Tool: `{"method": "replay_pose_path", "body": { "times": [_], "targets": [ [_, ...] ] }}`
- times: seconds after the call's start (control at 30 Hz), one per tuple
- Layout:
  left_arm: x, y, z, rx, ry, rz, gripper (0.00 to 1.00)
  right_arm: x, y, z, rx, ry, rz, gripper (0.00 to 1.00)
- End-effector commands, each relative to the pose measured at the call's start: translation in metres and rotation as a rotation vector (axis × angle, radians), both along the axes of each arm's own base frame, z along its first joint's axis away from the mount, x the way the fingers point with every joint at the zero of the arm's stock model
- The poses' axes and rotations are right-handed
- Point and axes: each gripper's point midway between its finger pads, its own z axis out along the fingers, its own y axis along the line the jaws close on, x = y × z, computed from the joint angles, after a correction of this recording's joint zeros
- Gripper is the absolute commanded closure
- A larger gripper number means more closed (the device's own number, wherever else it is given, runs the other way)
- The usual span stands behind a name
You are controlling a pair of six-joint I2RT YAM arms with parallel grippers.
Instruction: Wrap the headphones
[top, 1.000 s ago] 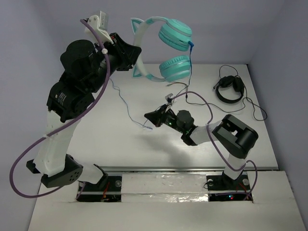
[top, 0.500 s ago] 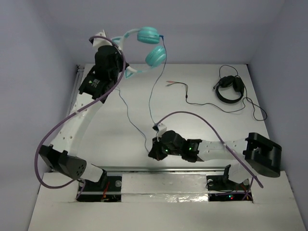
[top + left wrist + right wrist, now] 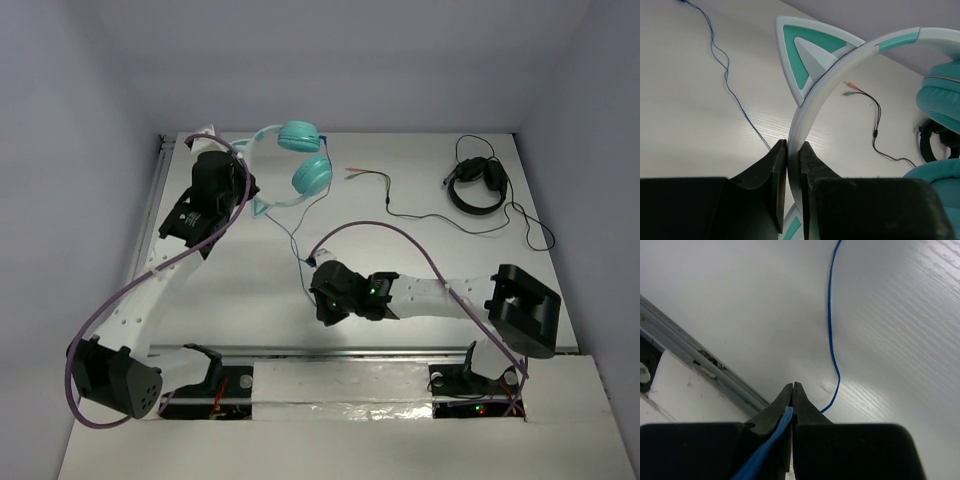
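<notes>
Here: headphones (image 3: 290, 165) gripped by the band, cable (image 3: 832, 340) pinched low

The left claw (image 3: 792, 145) is clamped narrow on the white headband (image 3: 812, 100), with 1 finger pressed against each face of the band. Just above that grip, 1 teal-and-white cat ear (image 3: 807, 55) stands up from the band. Seen from the top camera, the headphones are over the far left part of the tabletop (image 3: 230, 290). Their 2 teal ear cups (image 3: 312, 175) lie to the right of the claw, 1 farther back than the other. The cups hang above the surface.

The right claw (image 3: 792, 386) is low near the middle of the tabletop, toward the near edge. Its 2 fingers are closed with no gap on the thin blue cable. From that pinch the cable drops to the white surface, bends, and runs away across it. In the top view it climbs from this claw to the farther ear cup. A grey rail (image 3: 700, 365) along the tabletop's near edge shows close beside the right claw in its wrist view.

At the far right lie small black headphones (image 3: 475, 185), their own lead trailing toward the right edge. A loose black cable (image 3: 385, 190) with red-tipped ends lies between the 2 sets of headphones, apart from both claws.
</notes>
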Motion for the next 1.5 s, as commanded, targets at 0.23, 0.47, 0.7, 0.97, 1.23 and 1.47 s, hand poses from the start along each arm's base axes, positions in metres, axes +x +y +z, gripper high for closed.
{"method": "replay_pose_path", "body": {
  "times": [0.23, 0.47, 0.7, 0.97, 1.23, 1.47],
  "targets": [
    [-0.025, -0.053, -0.092, 0.048, 0.08, -0.131, 1.0, -0.042, -0.004, 0.109, 0.089, 0.004, 0.305, 1.0],
    [-0.063, -0.082, -0.103, 0.088, 0.094, -0.318, 1.0, -0.022, -0.032, 0.144, -0.011, -0.158, 0.305, 1.0],
    [-0.082, -0.066, -0.051, 0.076, -0.001, -0.311, 1.0, -0.033, -0.044, 0.146, -0.048, -0.074, 0.346, 1.0],
    [-0.098, -0.074, -0.055, 0.133, 0.042, -0.448, 1.0, -0.024, -0.076, 0.152, -0.081, -0.118, 0.194, 1.0],
    [-0.119, -0.075, -0.063, 0.191, 0.051, -0.58, 1.0, 0.001, -0.101, 0.161, -0.139, -0.17, 0.068, 1.0],
    [-0.133, -0.077, -0.053, 0.189, -0.008, -0.66, 1.0, 0.022, -0.105, 0.158, -0.202, -0.206, 0.039, 1.0]
  ]
}}
